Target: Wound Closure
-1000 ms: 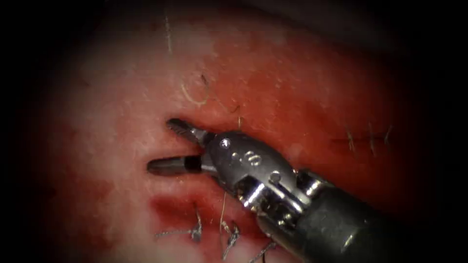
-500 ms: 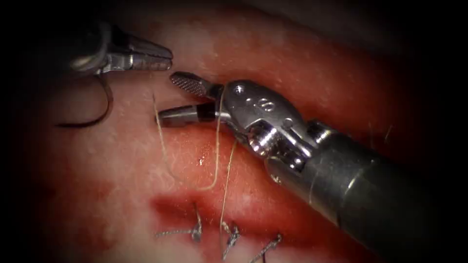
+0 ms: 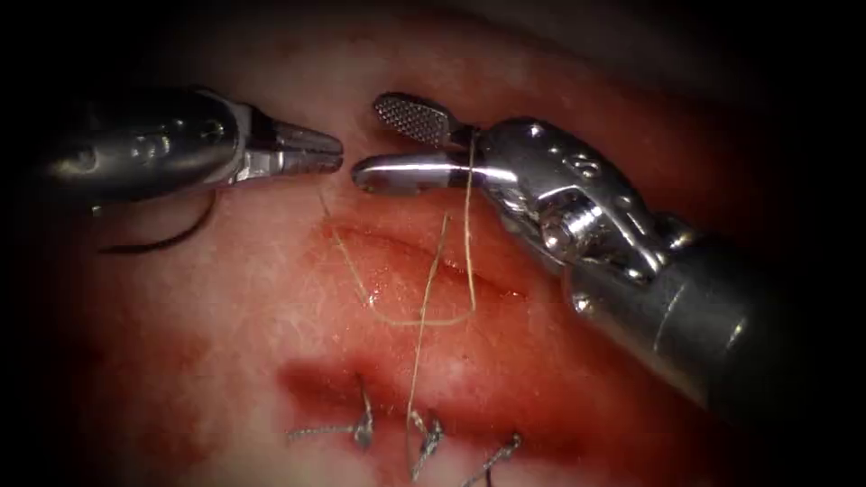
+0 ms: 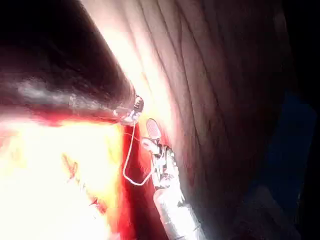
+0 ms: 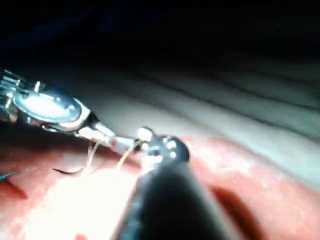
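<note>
Knot-tying looks to be the step in hand. Since 1 second ago the right tool (image 3: 379, 140) has lifted off the tissue (image 3: 271, 298), and the left tool (image 3: 338, 153) has come in to face it tip to tip above the cut (image 3: 424, 266).

The right tool's 2 jaws stand apart and grasp nothing. The thread (image 3: 424, 307) is draped across the lower one and drops to a slack loop lying on the cut. The left tool's jaws are clenched, and a strand runs down from their tips, so I judge they are grasping the thread.

The needle (image 3: 167, 240) shows as a dark curve under the left tool, left of the cut and not in the tissue. I cannot tell whether anything grips it.

Another strand trails down toward the 3 stitches (image 3: 363, 431) in the red fluid (image 3: 316, 379).

The next move calls for keeping the drape on the right tool's jaw and the left strand taut, so the wrap does not slide off.
</note>
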`<state>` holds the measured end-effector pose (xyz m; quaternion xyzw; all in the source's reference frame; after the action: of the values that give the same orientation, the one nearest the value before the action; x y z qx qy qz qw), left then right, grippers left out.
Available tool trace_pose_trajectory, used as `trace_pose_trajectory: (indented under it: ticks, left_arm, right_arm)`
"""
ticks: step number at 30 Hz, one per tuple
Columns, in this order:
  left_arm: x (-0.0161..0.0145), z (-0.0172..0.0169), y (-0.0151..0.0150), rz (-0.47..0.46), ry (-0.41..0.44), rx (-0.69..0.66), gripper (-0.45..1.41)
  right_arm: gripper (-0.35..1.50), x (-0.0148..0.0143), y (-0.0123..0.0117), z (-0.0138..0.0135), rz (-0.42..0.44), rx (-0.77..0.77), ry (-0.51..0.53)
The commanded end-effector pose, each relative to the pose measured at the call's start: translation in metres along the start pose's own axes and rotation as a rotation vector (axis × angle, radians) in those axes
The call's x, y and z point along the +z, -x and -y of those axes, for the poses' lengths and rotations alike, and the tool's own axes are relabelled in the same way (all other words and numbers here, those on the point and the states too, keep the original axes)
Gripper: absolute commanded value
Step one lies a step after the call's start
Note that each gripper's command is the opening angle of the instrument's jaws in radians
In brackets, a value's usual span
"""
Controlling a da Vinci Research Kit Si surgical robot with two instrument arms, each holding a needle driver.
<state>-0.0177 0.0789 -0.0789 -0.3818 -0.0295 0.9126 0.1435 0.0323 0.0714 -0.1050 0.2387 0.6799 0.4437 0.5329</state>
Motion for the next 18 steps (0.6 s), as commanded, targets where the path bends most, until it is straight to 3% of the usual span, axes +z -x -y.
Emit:
trace_pose_trajectory:
  ticks: [1, 11, 13, 18]
  left_arm:
    - [0.0021, 0.0011, 0.0004, 0.006, -0.014, 0.0, -0.35]
    - [0.0098, 0.0035, 0.0037, 0.04, -0.016, -0.046, -0.35]
    - [0.0103, 0.0038, 0.004, 0.041, -0.012, -0.05, -0.35]
    - [0.0106, 0.0042, 0.0041, 0.039, -0.011, -0.06, -0.35]
  right_arm:
    - [0.71, 0.0009, -0.0011, 0.0004, 0.004, 0.023, -0.067]
    - [0.69, -0.0005, 0.0005, 0.0008, 0.176, 0.057, -0.405]
    - [0.66, -0.0007, 0.001, 0.0009, 0.196, 0.042, -0.451]
    - [0.58, -0.0018, 0.0034, 0.0013, 0.343, -0.059, -0.568]
